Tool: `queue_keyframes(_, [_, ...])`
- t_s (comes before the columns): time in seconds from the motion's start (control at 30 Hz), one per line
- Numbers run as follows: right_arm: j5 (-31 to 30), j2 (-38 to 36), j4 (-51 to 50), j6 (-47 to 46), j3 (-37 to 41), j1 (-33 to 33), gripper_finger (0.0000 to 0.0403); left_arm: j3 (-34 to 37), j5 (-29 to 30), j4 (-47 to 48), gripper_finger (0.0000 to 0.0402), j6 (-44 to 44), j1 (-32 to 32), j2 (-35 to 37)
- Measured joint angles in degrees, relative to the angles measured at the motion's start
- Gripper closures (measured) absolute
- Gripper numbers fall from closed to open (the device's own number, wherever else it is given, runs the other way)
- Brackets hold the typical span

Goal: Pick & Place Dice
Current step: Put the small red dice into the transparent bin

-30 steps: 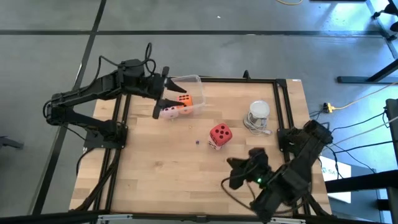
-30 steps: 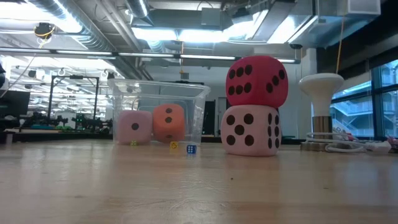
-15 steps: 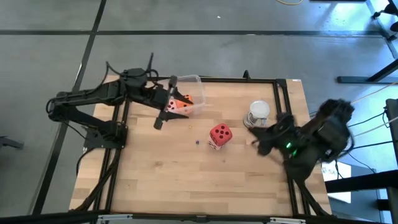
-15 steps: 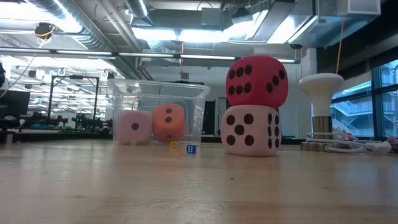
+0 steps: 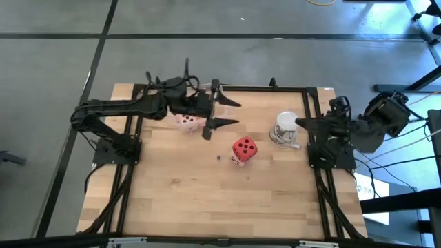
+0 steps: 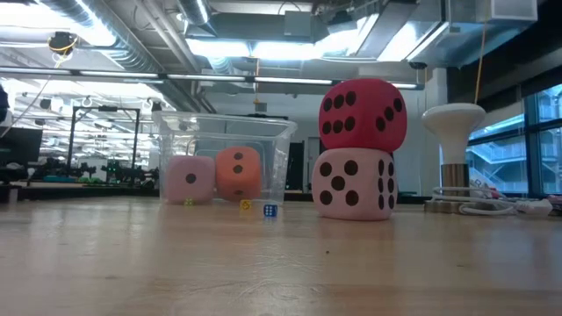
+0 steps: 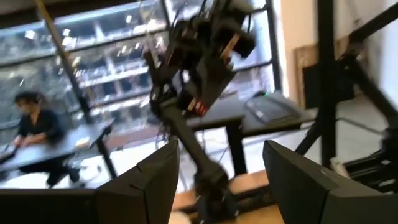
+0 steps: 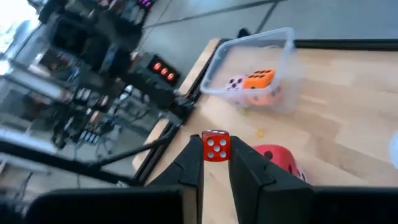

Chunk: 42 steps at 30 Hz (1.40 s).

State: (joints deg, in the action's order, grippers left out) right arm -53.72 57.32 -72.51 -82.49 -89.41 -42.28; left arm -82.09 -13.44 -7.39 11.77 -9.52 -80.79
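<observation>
A clear tub [image 8: 273, 34] at the table's far left holds a pink die [image 6: 190, 179] and an orange die [image 6: 238, 173], both on its floor. Near the middle a red die [image 5: 243, 147] sits on top of a pale pink die [image 6: 355, 184]. My left gripper [image 5: 224, 116] hovers open over the tub's right side, fingers level, with nothing between them [image 7: 221, 180]. My right gripper [image 5: 298, 122] is high at the table's right edge, shut on a small red die [image 8: 216, 147] with white pips. My right gripper pinches the small red die by two opposite sides [image 8: 206, 148] between its two fingertips. The fingers slant down from the table's right side. The die is lifted clear of the table, a white-pipped face turned back toward the wrist.
A white mushroom-shaped stand [image 5: 286, 126] with a coiled cable is by the right rail, just ahead of my right gripper. Tiny yellow and blue dice [image 6: 257, 209] lie in front of the tub. Black frame rails [image 5: 313, 117] border the table. A person [image 7: 34, 134] sits at a distant desk.
My right gripper has swung from the near edge up and back to the table's right edge, staying shut. My left gripper has reached toward the table's right, across the tub, and tipped up to level. The dice on the table have kept still.
</observation>
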Motion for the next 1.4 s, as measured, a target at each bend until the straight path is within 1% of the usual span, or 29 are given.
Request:
queue_keyframes(0.1, [1.8, -4.3, 6.0, 7.6, 2.5, 3.0, 0.0357, -3.9, 2.5, 3.8, 0.0177, 0.7, 0.0, -2.5])
queue_keyframes(0.2, [5.3, -6.9, 11.0, 14.5, 4.3, 5.9, 0.0357, -7.6, 5.1, 7.7, 0.0177, 0.8, 0.0, -4.7])
queue_keyframes(0.37, [13.8, -7.6, 19.9, 25.5, 6.1, 11.6, 0.0357, -10.6, 5.3, 9.0, 0.0177, 0.4, 0.2, -7.0])
queue_keyframes(0.47, [19.0, -7.2, 24.2, 29.7, 7.0, 16.0, 0.0357, -11.4, 5.3, 8.9, 0.0177, 0.4, 0.5, -7.7])
queue_keyframes(0.63, [30.6, -4.3, 28.4, 33.6, 9.0, 25.2, 0.0357, -11.6, 5.2, 9.5, 0.0177, 1.9, 1.1, -7.8])
queue_keyframes(0.8, [45.9, -0.8, 43.6, 35.7, 14.0, 34.1, 0.0357, -11.6, 6.6, 12.6, 0.0177, 6.2, 1.9, -7.8])
queue_keyframes(0.87, [49.9, 0.6, 47.5, 35.8, 15.4, 36.8, 0.0357, -11.6, 9.1, 15.1, 0.0177, 9.1, 2.5, -7.8])
queue_keyframes(0.93, [51.9, 1.9, 48.6, 35.9, 15.7, 39.0, 0.0357, -11.6, 13.6, 16.7, 0.0177, 11.3, 3.2, -7.8])
queue_keyframes(1.0, [53.9, 3.2, 50.6, 36.5, 15.8, 40.2, 0.0357, -11.6, 15.8, 17.5, 0.0177, 13.2, 3.7, -7.3])
queue_keyframes(1.1, [57.6, 5.2, 55.8, 36.7, 15.8, 41.3, 0.0357, -11.6, 16.2, 16.3, 0.0177, 15.3, 4.1, -7.0])
queue_keyframes(1.17, [59.2, 6.3, 56.8, 36.7, 15.8, 41.8, 0.0357, -11.6, 17.0, 15.8, 0.0177, 16.1, 4.5, -7.1])
queue_keyframes(1.4, [59.2, 9.1, 57.4, 36.8, 15.8, 42.3, 0.0357, -11.6, 17.4, 14.8, 0.0178, 20.4, 6.4, -7.1])
